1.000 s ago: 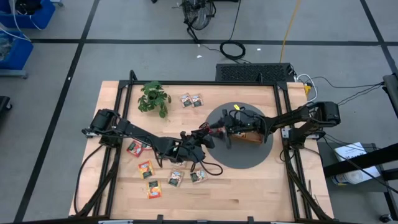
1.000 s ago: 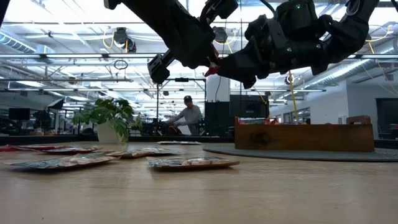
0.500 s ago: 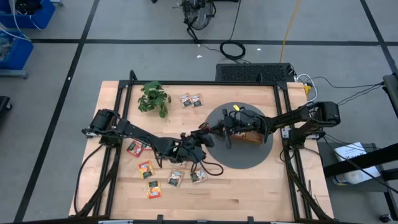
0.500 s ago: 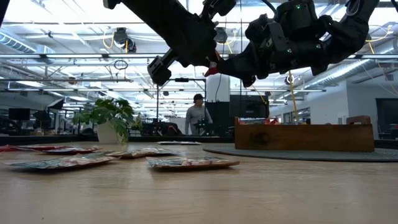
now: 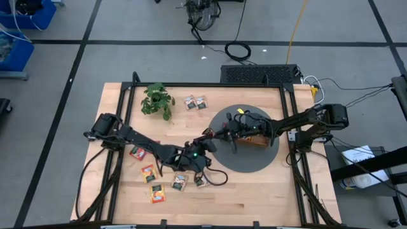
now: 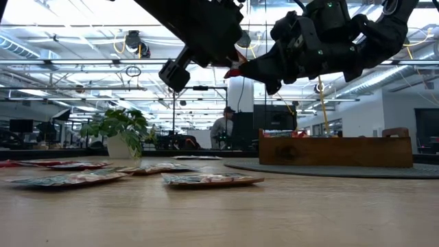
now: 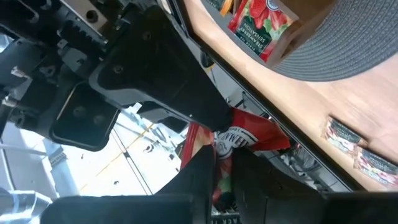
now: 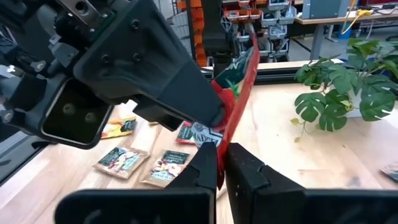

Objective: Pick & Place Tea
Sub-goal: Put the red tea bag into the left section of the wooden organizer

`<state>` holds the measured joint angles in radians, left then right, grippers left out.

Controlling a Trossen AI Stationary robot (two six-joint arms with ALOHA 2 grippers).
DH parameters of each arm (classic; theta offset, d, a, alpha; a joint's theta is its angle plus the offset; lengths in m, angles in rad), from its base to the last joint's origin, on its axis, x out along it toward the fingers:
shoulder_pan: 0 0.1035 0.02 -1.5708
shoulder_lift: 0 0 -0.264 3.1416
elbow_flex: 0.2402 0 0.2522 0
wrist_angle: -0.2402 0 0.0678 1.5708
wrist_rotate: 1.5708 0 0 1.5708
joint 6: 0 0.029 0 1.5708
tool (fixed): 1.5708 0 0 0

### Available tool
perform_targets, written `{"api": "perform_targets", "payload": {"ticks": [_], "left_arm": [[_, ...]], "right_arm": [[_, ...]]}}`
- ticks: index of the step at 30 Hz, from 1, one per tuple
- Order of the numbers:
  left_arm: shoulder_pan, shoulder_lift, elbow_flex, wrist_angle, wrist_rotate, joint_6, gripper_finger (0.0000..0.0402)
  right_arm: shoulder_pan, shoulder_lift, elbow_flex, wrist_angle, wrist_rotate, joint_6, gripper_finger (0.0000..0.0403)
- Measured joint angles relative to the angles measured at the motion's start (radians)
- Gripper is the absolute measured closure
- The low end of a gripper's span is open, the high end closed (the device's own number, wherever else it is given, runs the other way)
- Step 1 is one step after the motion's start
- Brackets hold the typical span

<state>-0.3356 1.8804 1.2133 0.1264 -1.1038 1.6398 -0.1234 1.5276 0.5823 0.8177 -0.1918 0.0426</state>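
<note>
A red tea sachet [image 5: 218, 134] hangs in the air over the left rim of the grey round mat [image 5: 245, 164], between my two grippers. My left gripper [image 7: 224, 177] reaches it from the table's left and my right gripper [image 8: 221, 165] from the right; only the right is shut on it. In the low view the tea sachet [image 6: 233, 70] shows as a red tip between the two dark hands. Several more sachets [image 5: 149, 172] lie flat on the wood at the near left, and two [image 5: 196, 102] at the far side. My left gripper is starting to open around one end of the sachet [image 7: 219, 167], coming about level from the table's left. The sachet is clear of the table. My right gripper pinches the sachet's opposite edge [image 8: 226, 144] between its two fingers, level from the table's right. The sachet stands on edge, seen edge-on past the fingers, clear of the mat.
The brown wooden tray [image 5: 259, 141] sits on the mat under my right arm, with red sachets [image 7: 255, 25] in it. A small green plant [image 5: 158, 100] stands at the far left. A person stands in the room behind the table [image 6: 223, 127].
My right gripper has shut on the sachet that my left gripper held up. My left wrist has rolled, and its forearm has swung slightly toward the table's near edge. The sachet has stayed in place in the air.
</note>
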Motion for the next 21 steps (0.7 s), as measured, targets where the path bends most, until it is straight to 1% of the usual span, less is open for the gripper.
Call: {"api": "perform_targets", "payload": {"ticks": [7, 9, 11, 15, 18, 21], "left_arm": [[-0.033, -0.018, 0.004, 0.022, -0.052, -0.029, 0.0351], [-0.034, -0.022, 0.003, 0.018, -0.057, -0.036, 0.0351], [-0.030, -0.022, 0.002, 0.048, -0.063, -0.062, 0.0350], [-0.020, -0.034, 0.002, 0.126, -0.106, -0.140, 0.0350], [-0.010, -0.066, 0.002, 0.170, -0.135, -0.246, 0.0350], [0.002, -0.112, 0.002, 0.181, -0.210, -0.338, 0.0350]], "right_arm": [[-0.006, 0.008, -0.006, -0.039, 0.034, 0.002, 0.0400], [-0.005, 0.004, -0.005, -0.018, 0.029, 0.001, 0.0400], [-0.003, 0.001, -0.002, -0.007, 0.014, 0.001, 0.0400], [-0.005, 0.004, -0.004, -0.042, 0.022, 0.002, 0.0400], [-0.003, -0.005, -0.004, -0.101, 0.070, 0.004, 0.0400], [-0.005, -0.042, -0.016, -0.177, 0.152, -0.002, 0.0400]]}}
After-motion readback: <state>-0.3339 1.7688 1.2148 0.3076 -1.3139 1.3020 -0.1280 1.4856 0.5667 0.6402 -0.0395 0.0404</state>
